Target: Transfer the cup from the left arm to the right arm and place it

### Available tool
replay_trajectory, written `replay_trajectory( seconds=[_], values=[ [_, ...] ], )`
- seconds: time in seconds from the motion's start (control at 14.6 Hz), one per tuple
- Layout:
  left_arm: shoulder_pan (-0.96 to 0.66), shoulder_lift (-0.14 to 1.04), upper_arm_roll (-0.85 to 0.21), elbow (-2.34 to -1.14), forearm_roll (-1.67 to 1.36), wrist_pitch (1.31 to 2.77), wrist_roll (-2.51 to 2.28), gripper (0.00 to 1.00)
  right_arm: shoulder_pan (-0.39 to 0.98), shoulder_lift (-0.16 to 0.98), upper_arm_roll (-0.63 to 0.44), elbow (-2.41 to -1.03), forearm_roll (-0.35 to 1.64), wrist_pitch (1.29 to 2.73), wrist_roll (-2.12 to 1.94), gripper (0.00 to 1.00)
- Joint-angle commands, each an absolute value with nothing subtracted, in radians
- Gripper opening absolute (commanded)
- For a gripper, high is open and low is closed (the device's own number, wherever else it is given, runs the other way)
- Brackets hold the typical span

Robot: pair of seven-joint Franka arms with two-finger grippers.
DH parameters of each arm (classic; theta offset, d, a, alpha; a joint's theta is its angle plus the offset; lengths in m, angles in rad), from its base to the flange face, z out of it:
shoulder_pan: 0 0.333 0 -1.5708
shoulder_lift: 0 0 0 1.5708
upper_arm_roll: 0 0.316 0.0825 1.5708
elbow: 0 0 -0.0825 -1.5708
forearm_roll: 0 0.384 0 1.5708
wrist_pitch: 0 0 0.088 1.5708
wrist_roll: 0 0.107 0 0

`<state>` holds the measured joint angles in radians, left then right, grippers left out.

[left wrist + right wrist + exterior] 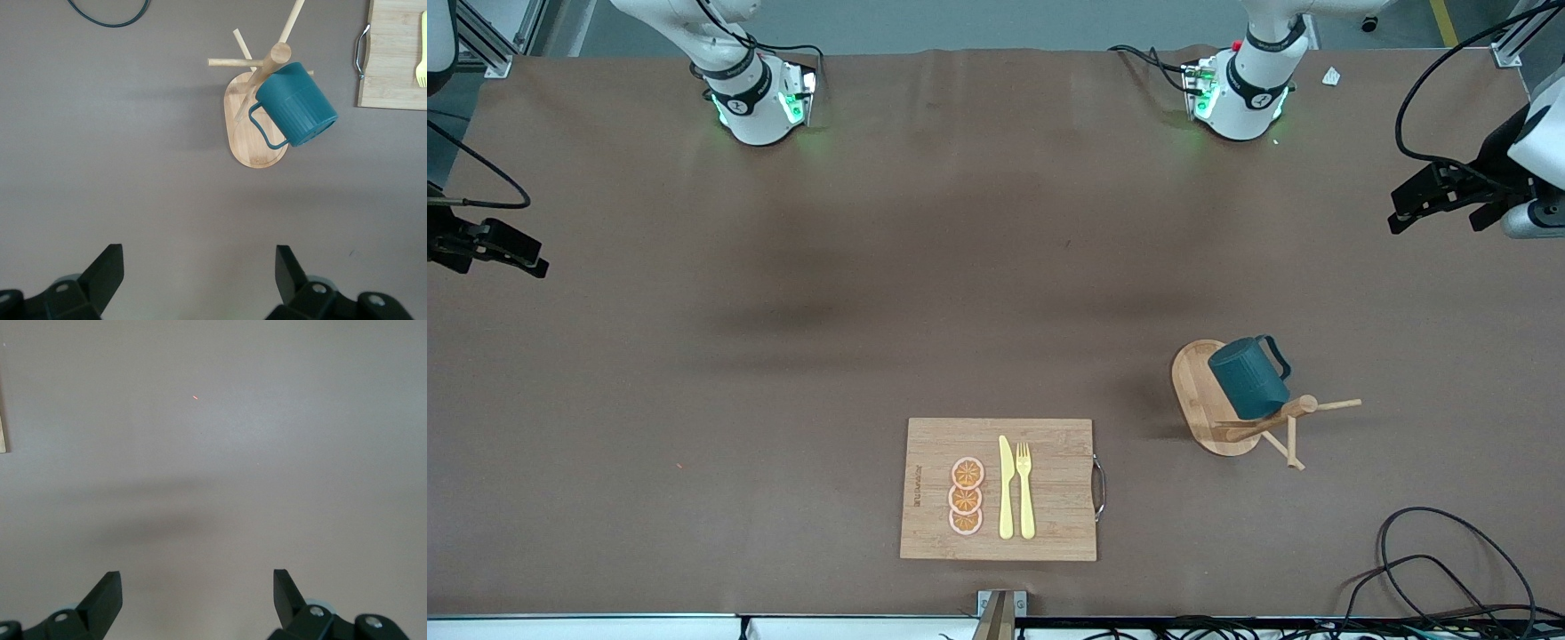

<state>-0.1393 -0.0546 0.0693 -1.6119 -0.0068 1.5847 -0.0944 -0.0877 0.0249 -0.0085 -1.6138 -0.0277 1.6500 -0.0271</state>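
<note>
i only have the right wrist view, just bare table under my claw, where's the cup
observer: The cup hangs tilted on a peg of the wooden rack, toward the left arm's end of the table.
operator: does the left claw have it
observer: No. The left claw is open, up in the air, well apart from the cup.
operator: where's my claw in all this
observer: Your right claw is open over the right arm's end of the table, well apart from the rack. A cutting board with orange slices, a knife and a fork lies along the table between the two ends, nearer to the front camera than the rack.
</note>
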Motion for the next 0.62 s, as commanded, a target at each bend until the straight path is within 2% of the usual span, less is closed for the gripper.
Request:
replay_trajectory(
  seconds=[0.0,0.55],
  values=[
    [-0.149,-0.066,0.075,-1.623,0.006,1.609,-0.058,1.00,-0.086,0.005,-0.009,-1.620,-0.025,1.643,-0.025,1.00],
    [-0.155,0.009,0.075,-1.615,-0.003,1.611,-0.080,1.00,-0.084,0.005,-0.009,-1.618,-0.025,1.640,-0.025,1.00]
  ],
)
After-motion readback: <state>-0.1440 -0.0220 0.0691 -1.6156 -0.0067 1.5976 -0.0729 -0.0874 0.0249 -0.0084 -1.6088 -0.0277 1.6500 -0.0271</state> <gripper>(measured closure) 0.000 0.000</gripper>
